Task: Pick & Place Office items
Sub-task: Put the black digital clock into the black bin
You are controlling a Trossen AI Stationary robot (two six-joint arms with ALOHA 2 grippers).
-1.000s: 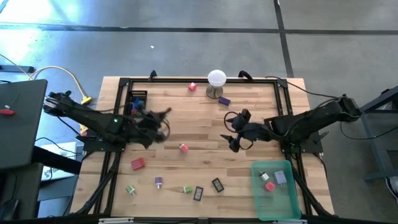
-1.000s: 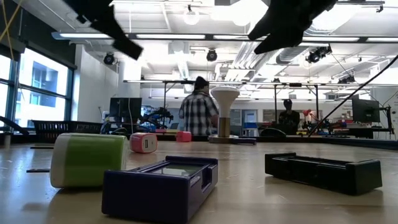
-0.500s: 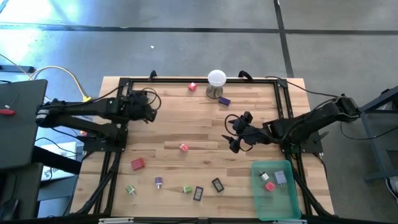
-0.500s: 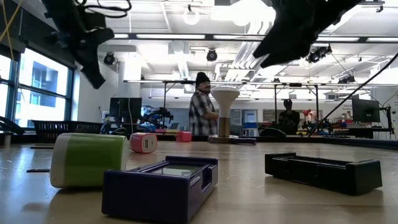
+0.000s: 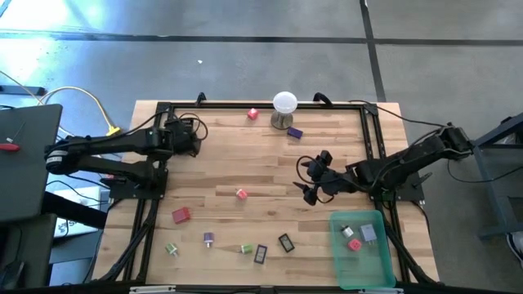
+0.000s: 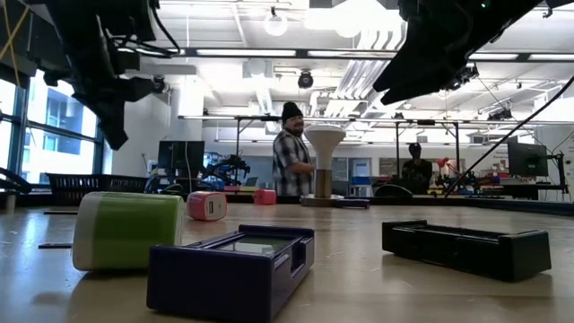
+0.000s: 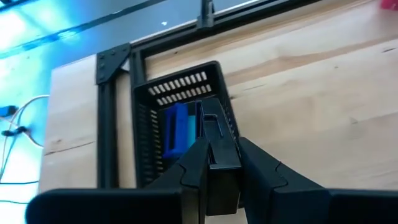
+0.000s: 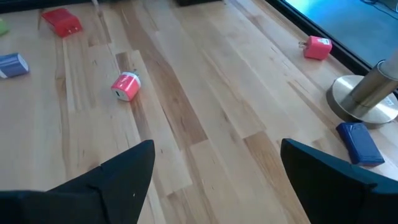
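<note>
My left gripper [image 5: 188,135] [image 7: 219,149] is shut on a black blocky piece [image 7: 214,127] above a black slotted basket [image 7: 149,118] at the table's far left; a blue piece [image 7: 177,127] lies inside the basket. My right gripper [image 5: 314,181] [image 8: 211,180] hovers open over the table's middle right. Loose pieces lie on the wood: a pink-red one [image 5: 241,193] [image 8: 126,86], a red one [image 5: 181,215], green ones [image 5: 172,248], a purple one [image 5: 208,238] and black ones [image 5: 285,242]. My left gripper pinches the black blocky piece between its two fingers [image 7: 193,165], which bear on the long sides [image 7: 210,155]. The piece lies along the fingers and sticks out past their tips. It is lifted clear, hanging over the basket's opening.
A white ball on a metal stand [image 5: 283,104] stands at the far edge, with a pink piece [image 5: 253,114] and a blue-purple piece [image 5: 294,132] beside it. A green bin [image 5: 377,261] at the near right holds a few pieces. A person stands in the room behind.
My left gripper has travelled from the table's left middle toward the far left edge, carrying the black piece, and now stands over the black basket. My right gripper has lowered slightly, staying open.
</note>
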